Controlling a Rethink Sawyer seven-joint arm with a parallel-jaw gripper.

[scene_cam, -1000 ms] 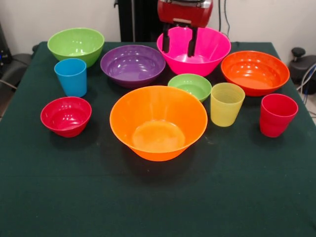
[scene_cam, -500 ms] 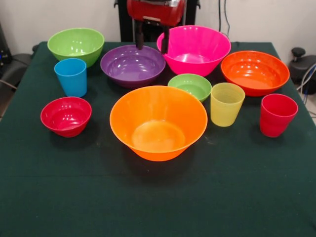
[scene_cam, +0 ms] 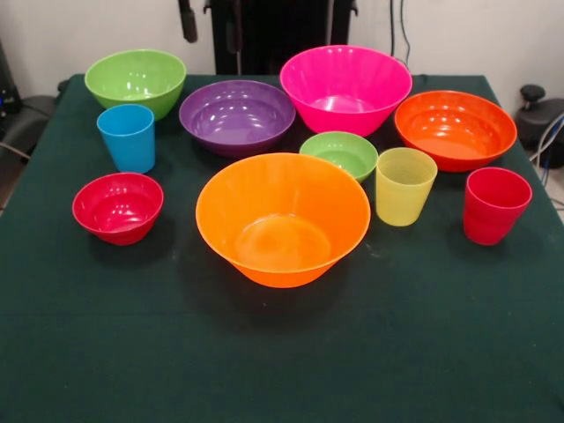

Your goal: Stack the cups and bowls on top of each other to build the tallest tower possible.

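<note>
All cups and bowls stand apart on the dark green table [scene_cam: 282,361]; no tower shows. The blue cup [scene_cam: 127,137] is at the left, the yellow-green cup [scene_cam: 404,185] right of centre, the red cup [scene_cam: 494,204] at the right. The big orange bowl [scene_cam: 282,220] is in the middle, with the small green bowl [scene_cam: 338,154] behind it. The lime green [scene_cam: 135,79], purple [scene_cam: 236,115], pink [scene_cam: 345,88] and red-orange [scene_cam: 455,128] bowls form the back row. The small red bowl [scene_cam: 117,207] is at the left. My gripper [scene_cam: 211,25] is open and empty, with only its fingers showing at the top edge, above the purple bowl's left side.
The black pedestal [scene_cam: 282,35] stands behind the table's far edge. A black knob and cables [scene_cam: 534,95] sit off the table's right side. Dark gear [scene_cam: 22,115] lies off the left side.
My gripper has moved left and up, from over the pink bowl, past the purple bowl's rim, to the top edge. Its red body has left the picture. No cup or bowl has moved.
</note>
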